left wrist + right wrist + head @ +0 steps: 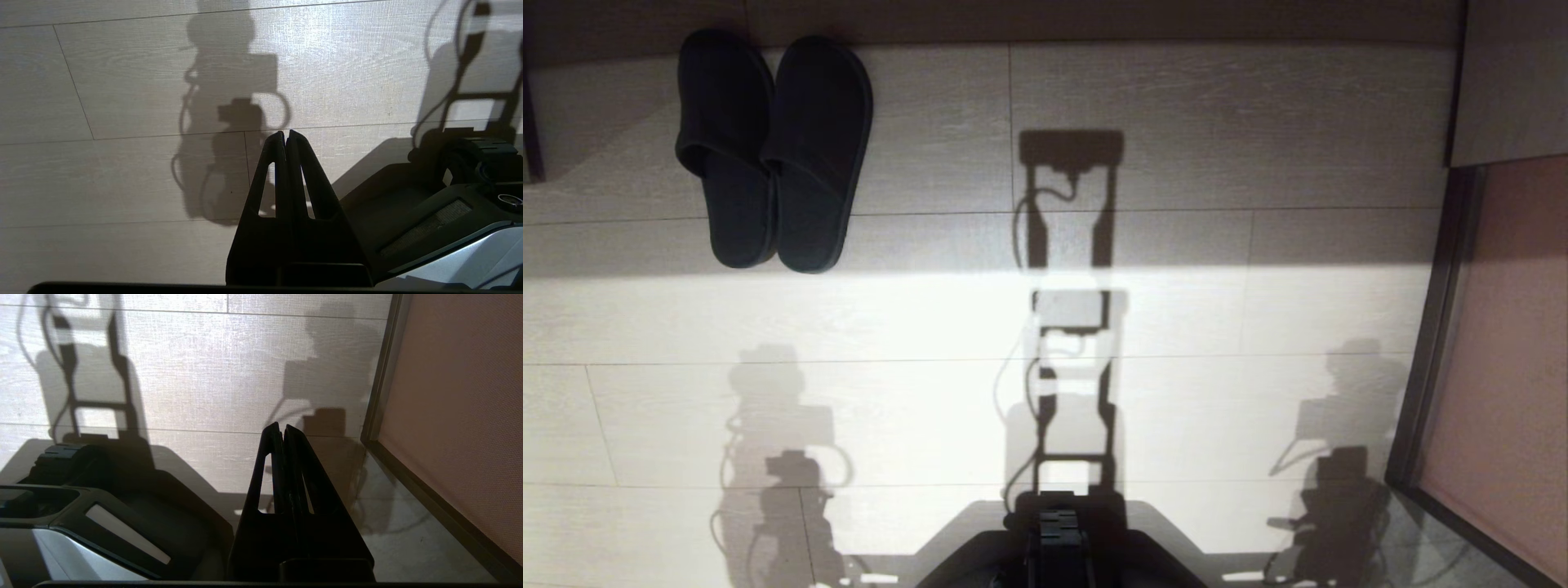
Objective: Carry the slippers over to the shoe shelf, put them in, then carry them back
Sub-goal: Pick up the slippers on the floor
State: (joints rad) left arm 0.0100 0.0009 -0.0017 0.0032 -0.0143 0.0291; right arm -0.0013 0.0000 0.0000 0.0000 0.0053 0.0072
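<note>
The slippers [774,151] lie side by side on the pale plank floor [1217,318], touching along their inner edges, toes pointing away from the robot toward a dark strip at the far edge of the head view. They sit well to the robot's left and far ahead of its base [1062,543], partly in shade just beyond a bright band of light. Nothing touches them. The shoe shelf cannot be picked out with any certainty in these views; a brown-edged panel [1503,392] rises at the right, but what it belongs to cannot be told.

The task appears to stand at its very opening: the pair has not been picked up and neither arm reaches toward it. The next move probably calls for the robot to close the gap, turning or driving left and forward, then lowering an arm so that an end effector can spread wide enough to take both thin, soft slippers together, most likely at the heel openings.

The left end effector [284,134] hangs beside the base with its fingers pressed together, clenched on nothing, above bare floor. The right end effector [282,426] is likewise clamped closed and empty, near the brown-edged panel.
</note>
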